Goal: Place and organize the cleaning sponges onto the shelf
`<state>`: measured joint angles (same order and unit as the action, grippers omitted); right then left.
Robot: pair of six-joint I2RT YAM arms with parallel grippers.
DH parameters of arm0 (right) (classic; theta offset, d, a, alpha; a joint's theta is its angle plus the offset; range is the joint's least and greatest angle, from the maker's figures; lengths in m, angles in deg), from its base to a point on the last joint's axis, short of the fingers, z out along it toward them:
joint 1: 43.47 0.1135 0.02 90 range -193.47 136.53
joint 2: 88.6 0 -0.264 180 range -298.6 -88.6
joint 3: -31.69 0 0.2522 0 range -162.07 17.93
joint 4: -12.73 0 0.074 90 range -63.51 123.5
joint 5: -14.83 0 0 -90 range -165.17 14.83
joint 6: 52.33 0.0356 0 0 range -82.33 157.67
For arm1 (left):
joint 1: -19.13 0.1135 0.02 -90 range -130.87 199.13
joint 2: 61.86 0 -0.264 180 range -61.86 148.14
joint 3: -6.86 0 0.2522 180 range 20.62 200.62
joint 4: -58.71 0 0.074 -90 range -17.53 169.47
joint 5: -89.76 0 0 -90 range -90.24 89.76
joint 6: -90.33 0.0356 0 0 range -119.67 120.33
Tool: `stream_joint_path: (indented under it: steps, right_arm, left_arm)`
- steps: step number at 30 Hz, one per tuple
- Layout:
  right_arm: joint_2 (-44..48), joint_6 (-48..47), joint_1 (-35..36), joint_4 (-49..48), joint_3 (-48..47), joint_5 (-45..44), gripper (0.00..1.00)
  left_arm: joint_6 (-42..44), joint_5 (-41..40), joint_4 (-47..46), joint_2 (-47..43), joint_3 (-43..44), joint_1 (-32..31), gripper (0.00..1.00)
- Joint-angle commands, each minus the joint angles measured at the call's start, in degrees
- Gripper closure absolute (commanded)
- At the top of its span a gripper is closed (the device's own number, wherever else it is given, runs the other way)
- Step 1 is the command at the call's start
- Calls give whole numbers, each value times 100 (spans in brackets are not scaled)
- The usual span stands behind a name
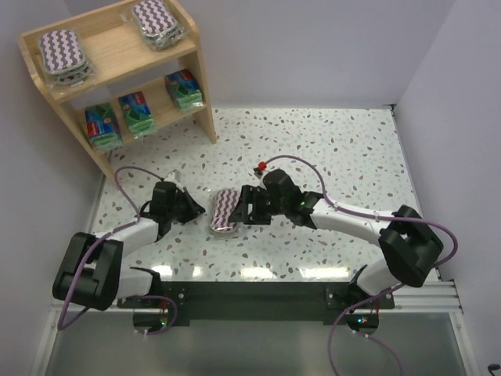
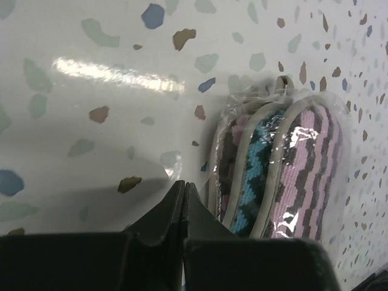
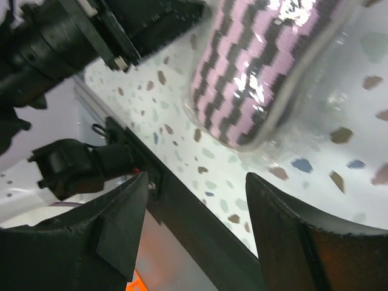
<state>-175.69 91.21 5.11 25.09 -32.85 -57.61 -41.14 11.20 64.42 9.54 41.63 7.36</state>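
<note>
Overhead view of a speckled white counter [image 1: 329, 149] with two black-and-white robot arms reaching inward from the near edge. Between them, near the middle of the counter, lies one cleaning sponge pack [image 1: 225, 211], a rounded oblong with a maroon-and-white zigzag pattern in clear wrap. The left tool [image 2: 183, 185] sits just beside the pack's left side, its two fingers pressed together with nothing between them. From the left wrist the pack shows edge-on, with a teal zigzag layer between pinkish striped ones. The right tool [image 3: 197, 179] is at the pack's right side with its fingers spread wide apart; the pack lies beyond the fingertips, not held. In the far left corner stands the light wooden shelf [image 1: 109, 43]. Two more zigzag packs rest on its top board, one at the left end [image 1: 63, 51] and one at the right end [image 1: 156, 21]. Three small green-blue packs with red labels [image 1: 138, 112] sit side by side on the tier below.
</note>
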Motion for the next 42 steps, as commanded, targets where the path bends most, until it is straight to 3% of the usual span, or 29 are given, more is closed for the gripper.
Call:
stream_joint_path:
  steps: [1, 11, 16, 19, 20, 22, 23, 26, 30, 38, 42]
  right_arm:
    - [438, -634, 11, 1097, -186, -296, 31]
    - [1334, -652, -111, 2056, 165, -1544, 28]
    - [1660, -537, -261, 2373, 297, -2036, 27]
    - [1792, -564, -287, 2470, 350, -2160, 26]
    - [1809, -590, -287, 2479, 376, -2204, 26]
    - [1827, -616, -296, 2470, 394, -2248, 25]
    - [1801, -669, -314, 2453, 394, -2248, 25]
    - [1704, -748, -331, 2470, 342, -2240, 22]
    - [1695, -819, -323, 2532, 306, -2301, 17]
    - [1695, -933, -410, 2646, 306, -2284, 8]
    - [1599, -968, -489, 2585, 324, -2178, 6]
  left_arm:
    - [-1, 226, -1337, 427, 376, -228, 100]
    - [60, 921, -2025, 2043, 1677, -1020, 100]
    - [69, 1282, -2201, 2318, 1898, -1143, 100]
    - [289, 440, -1745, 1669, 1775, -1108, 100]
    - [402, 194, -1648, 1197, 1731, -1108, 95]
    - [482, -501, -1174, 738, 1748, -1108, 80]
    - [578, -685, -1042, 344, 1757, -1108, 66]
    - [553, -1126, -375, -116, 1818, -1082, 40]
    - [264, -1040, 1109, -292, 1855, -1003, 36]
    - [-993, -977, 1692, -2187, 826, -1003, 33]
    - [-1152, -864, 1702, -2815, 449, -985, 29]
